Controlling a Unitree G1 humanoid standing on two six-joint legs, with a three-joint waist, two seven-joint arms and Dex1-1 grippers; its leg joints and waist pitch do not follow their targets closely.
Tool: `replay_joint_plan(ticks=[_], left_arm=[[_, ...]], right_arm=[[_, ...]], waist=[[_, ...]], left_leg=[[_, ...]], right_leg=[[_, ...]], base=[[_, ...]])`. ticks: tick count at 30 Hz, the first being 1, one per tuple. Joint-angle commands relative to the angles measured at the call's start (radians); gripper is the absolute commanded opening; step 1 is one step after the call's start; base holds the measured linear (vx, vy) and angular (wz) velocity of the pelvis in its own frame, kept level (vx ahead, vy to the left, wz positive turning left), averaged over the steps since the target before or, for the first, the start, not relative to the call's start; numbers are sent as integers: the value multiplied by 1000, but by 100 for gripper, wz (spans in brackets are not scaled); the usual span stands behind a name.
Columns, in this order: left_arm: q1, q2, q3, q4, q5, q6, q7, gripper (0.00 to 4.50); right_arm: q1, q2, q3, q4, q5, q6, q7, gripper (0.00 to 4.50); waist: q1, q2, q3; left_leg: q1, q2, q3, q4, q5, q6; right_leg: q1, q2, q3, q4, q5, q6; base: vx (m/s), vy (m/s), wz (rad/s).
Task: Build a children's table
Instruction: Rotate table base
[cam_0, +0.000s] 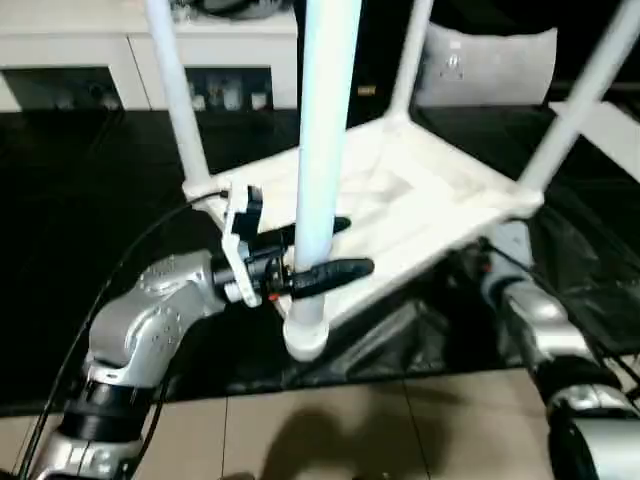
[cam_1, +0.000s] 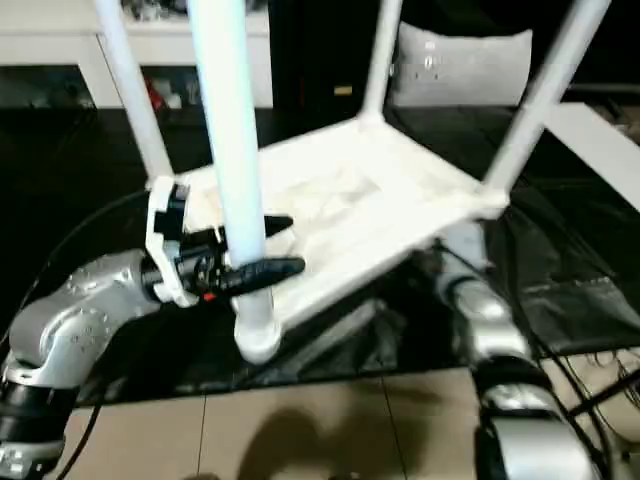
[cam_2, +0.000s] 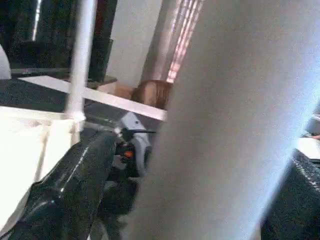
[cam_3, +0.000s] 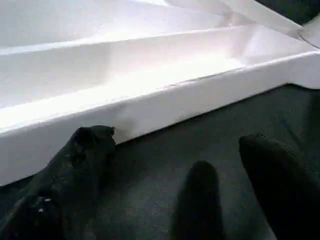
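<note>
table (cam_0: 400, 200) upside down, frame centre, legs up | left gripper (cam_0: 325, 250) fingers spread around near leg (cam_0: 325, 150) | right gripper (cam_3: 175, 190) spread wide below table edge

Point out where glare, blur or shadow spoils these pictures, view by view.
Left eye view: the nearest table leg glares bluish-white, and the tabletop underside is washed out. Left wrist view: that leg looms as a featureless blur. Right wrist view: the ribs are overexposed, and the dark fingers lose detail against the dark mat.
</note>
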Motion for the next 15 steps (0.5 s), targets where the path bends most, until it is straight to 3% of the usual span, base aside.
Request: replay_joint_plan(ticks=[1, 2, 6, 9, 15], left_arm=[[-1, -5, -20, -40, -18, 14, -7, 446], [-4, -16, -25, -67, -32, 24, 4, 446], [-24, -57, -38, -130, -69, 52, 38, 446], [-42, -90, -45, -150, -87, 69, 58, 446], [-70, -144, -74, -148, -81, 74, 85, 446]], right_arm=[[-37, 17, 20, 4, -11, -22, 31, 450], [-50, 32, 28, 12, -20, -28, 42, 450], [-68, 72, 50, 13, -32, -32, 70, 450], [-77, 95, 64, 20, -34, -42, 84, 450], [-75, 123, 72, 27, -49, -50, 92, 450]], waist=[[1, -5, -61], [-1, -14, -60], [-4, -8, -62], [-11, -10, -62], [-14, -12, -64]], left_leg=[[-6, 77, -37, -73, -75, 48], [-7, 75, -36, -73, -81, 46], [-8, 78, -37, -72, -72, 41], [-12, 78, -38, -71, -62, 45], [-14, 75, -37, -68, -43, 59]], right_leg=[[55, -121, 91, -71, -294, -117], [55, -121, 92, -74, -314, -113], [57, -123, 93, -73, -321, -108], [59, -121, 93, -67, -278, -126], [59, -120, 94, -66, -259, -126]], base=[[0, 0, 0], [0, 0, 0], [0, 0, 0], [0, 0, 0], [0, 0, 0]])
